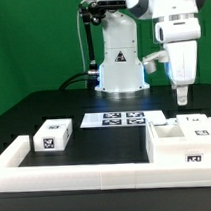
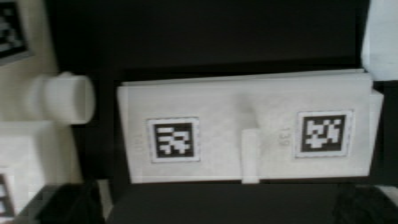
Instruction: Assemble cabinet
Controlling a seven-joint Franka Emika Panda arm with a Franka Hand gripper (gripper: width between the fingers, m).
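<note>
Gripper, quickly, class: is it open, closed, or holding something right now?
Gripper: open. It hangs behind the cabinet block, with nothing visibly held.

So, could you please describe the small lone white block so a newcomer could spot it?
Start at the long white rail running along the front. Just behind it, toward the exterior view's left, sits the small white block. Unlike the larger cabinet piece on that view's right in front of the gripper, it is compact, stands alone and shows a tag on its front face.
</note>
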